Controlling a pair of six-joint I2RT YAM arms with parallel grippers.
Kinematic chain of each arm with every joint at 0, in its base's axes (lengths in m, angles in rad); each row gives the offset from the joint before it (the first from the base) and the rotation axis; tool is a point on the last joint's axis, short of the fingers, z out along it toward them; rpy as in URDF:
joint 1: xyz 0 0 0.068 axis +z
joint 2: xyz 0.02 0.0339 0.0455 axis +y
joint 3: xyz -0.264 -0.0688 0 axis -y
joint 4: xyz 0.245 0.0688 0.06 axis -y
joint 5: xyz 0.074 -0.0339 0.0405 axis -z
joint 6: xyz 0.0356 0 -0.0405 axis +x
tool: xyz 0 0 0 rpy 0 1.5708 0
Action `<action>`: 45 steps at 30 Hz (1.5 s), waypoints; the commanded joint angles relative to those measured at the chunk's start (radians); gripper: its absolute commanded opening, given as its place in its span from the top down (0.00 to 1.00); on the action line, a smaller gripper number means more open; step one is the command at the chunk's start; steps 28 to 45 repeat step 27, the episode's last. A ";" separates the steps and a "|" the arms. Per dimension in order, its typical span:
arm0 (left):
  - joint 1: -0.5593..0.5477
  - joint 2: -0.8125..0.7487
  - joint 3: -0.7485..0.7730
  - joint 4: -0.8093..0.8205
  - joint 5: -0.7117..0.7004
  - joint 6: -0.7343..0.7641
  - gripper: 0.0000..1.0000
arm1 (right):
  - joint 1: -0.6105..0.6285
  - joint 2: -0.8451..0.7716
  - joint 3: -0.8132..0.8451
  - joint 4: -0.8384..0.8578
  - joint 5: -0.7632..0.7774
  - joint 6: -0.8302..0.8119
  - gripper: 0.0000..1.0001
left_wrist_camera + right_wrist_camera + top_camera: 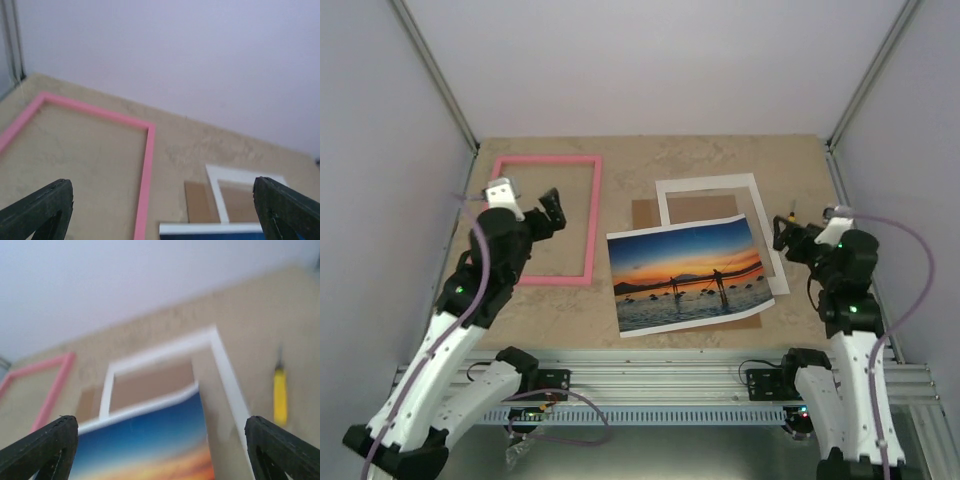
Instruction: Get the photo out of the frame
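The photo (687, 275), an orange sunset over blue water, lies flat and loose in the middle of the table, over the white mat border (712, 185) and the brown backing board (645, 213). The pink frame (592, 215) lies empty at the left; it also shows in the left wrist view (146, 175). My left gripper (553, 210) is open and empty, raised over the frame's right part. My right gripper (787, 230) is open and empty, raised just right of the photo (150, 445) and mat (225, 370).
A small yellow-handled tool (790, 212) lies on the table right of the mat, also in the right wrist view (280, 397). Metal uprights and pale walls enclose the table on three sides. The aluminium rail (660, 375) with the arm bases runs along the near edge.
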 commanded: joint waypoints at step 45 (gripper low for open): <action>0.006 -0.406 -0.054 0.294 -0.395 0.170 0.00 | -0.004 -0.252 0.235 0.120 0.227 -0.224 0.02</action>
